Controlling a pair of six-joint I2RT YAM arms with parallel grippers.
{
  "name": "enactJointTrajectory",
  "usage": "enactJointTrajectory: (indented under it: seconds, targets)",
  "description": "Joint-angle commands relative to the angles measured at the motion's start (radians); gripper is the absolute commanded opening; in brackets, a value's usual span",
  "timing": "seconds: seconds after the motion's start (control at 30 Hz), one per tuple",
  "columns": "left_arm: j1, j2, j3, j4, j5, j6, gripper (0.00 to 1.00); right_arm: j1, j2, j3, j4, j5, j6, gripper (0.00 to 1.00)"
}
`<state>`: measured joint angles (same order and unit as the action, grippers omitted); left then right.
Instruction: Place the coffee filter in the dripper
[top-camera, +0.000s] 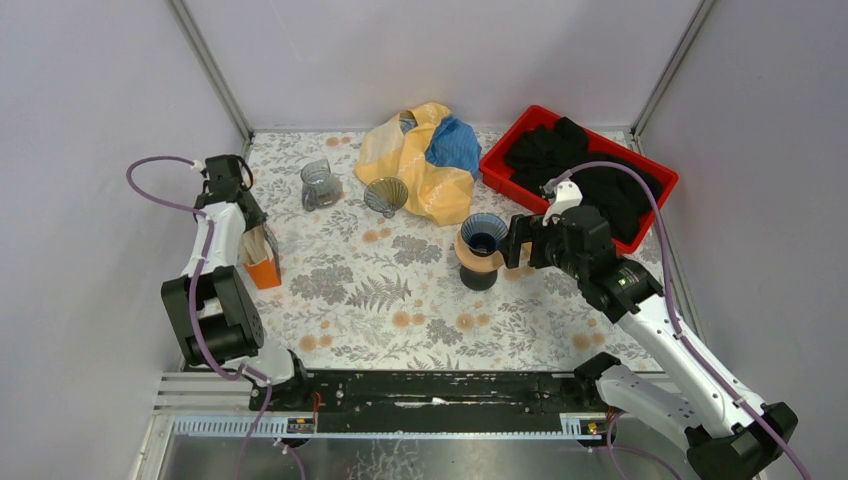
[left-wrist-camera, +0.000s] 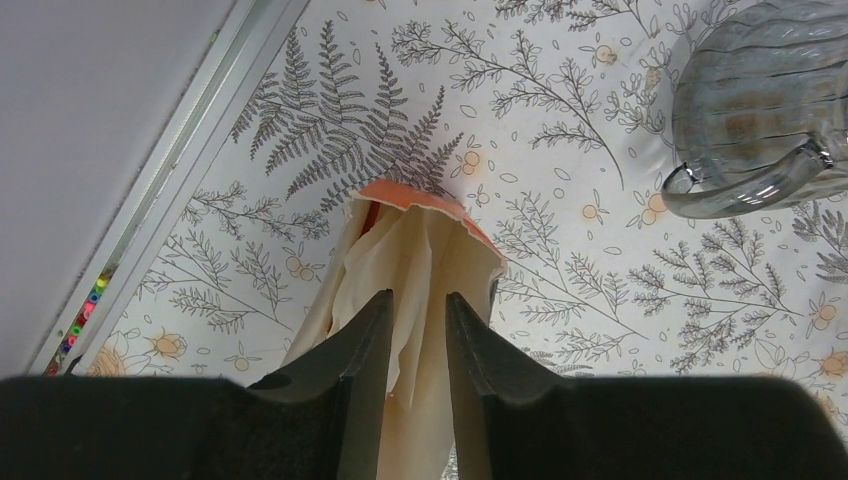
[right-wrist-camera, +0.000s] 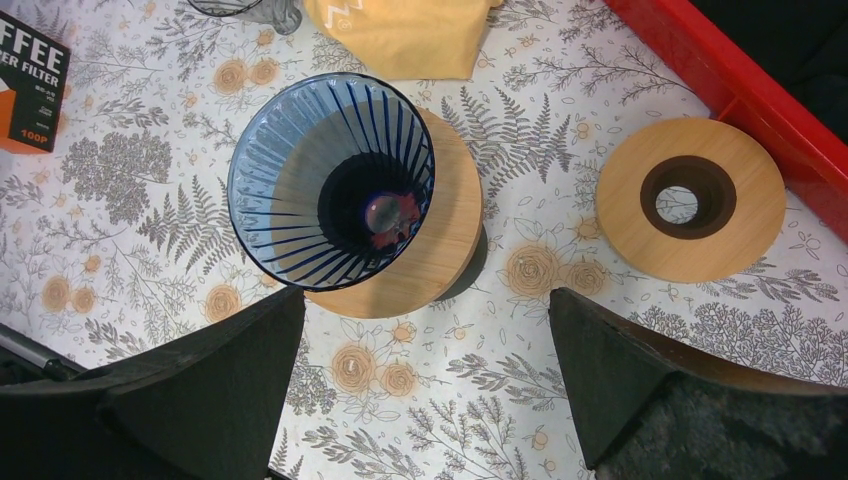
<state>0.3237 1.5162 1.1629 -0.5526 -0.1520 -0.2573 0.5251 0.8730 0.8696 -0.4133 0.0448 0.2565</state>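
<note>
The beige coffee filters (left-wrist-camera: 400, 250) stand in an orange filter box (top-camera: 263, 272) at the left of the table. My left gripper (left-wrist-camera: 418, 295) points down into the box, its jaws nearly together with filter paper between them, not yet pinched; in the top view it (top-camera: 243, 212) is right above the box. The blue ribbed glass dripper (right-wrist-camera: 330, 180) sits on a wooden collar (right-wrist-camera: 440, 250) over a dark base at mid-table (top-camera: 483, 240). My right gripper (right-wrist-camera: 428, 300) is open and empty, hovering just to the dripper's right (top-camera: 518, 245).
A loose wooden ring (right-wrist-camera: 690, 200) lies by the red bin (top-camera: 500, 170) holding black cloth. A glass pitcher (top-camera: 318, 185) (left-wrist-camera: 760, 100), a second glass dripper (top-camera: 386, 195) and a yellow and blue bag (top-camera: 420, 150) sit at the back.
</note>
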Motion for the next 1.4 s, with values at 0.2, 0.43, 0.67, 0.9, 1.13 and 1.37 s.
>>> enactJointTrajectory:
  seconds: [0.2,0.43,0.67,0.9,1.13,1.37]
  targets:
    - [0.025,0.050,0.033,0.023,0.035,0.021,0.33,0.013,-0.003,-0.001,0.044,0.028,-0.016,1.00]
    - [0.028,0.074,0.037,0.016,0.051,0.026,0.30,0.015,-0.007,-0.003,0.046,0.020,-0.017,1.00]
    - [0.028,0.044,0.034,0.014,0.053,0.027,0.17,0.015,-0.011,-0.001,0.044,0.012,-0.015,0.99]
    - [0.028,-0.009,0.029,0.009,0.051,0.021,0.05,0.015,0.004,0.012,0.031,0.001,-0.017,1.00]
    - [0.027,-0.086,0.030,-0.016,0.041,-0.002,0.00,0.015,0.011,0.024,0.018,-0.010,-0.021,0.99]
    - [0.025,-0.204,0.032,-0.041,0.070,-0.039,0.00,0.015,-0.005,0.026,0.023,-0.056,-0.040,0.99]
